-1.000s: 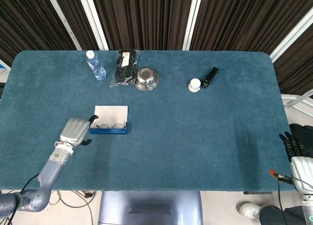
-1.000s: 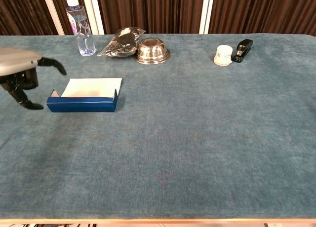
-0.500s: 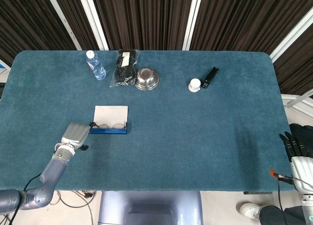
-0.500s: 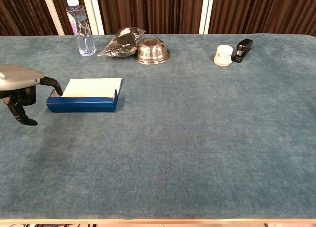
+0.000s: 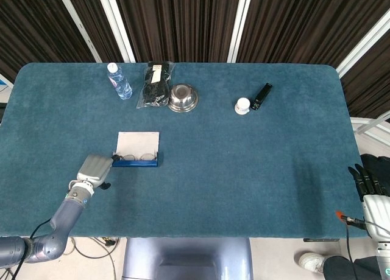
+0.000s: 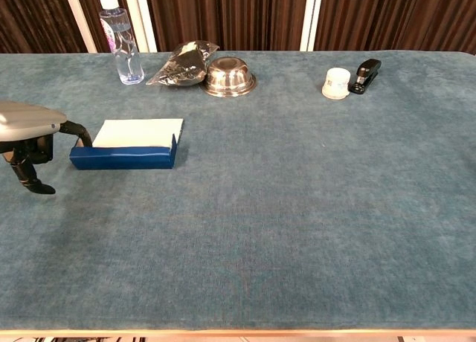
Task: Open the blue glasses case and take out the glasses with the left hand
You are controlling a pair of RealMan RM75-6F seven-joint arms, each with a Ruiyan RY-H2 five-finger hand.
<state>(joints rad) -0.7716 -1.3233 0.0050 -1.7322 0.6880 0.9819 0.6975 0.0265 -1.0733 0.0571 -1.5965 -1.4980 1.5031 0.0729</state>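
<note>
Blue felt table: my left hand (image 6: 31, 145), fingers spread and empty, sits beside the open case (image 5: 136, 161) — I could shove it, glasses (image 5: 136, 157) unreached.

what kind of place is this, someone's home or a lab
Most likely a lab or test booth, not a home: a table covered in teal felt, dark pleated curtains on white frame poles all round, and unrelated props laid out for practice.

Rectangular surface covered in teal-blue carpet-like fabric (image 5: 244, 170), backed by dark brown pleated curtains (image 5: 183, 24) crossed by slanted white frame bars (image 5: 241, 24), with pale floor below its near edge.
</note>
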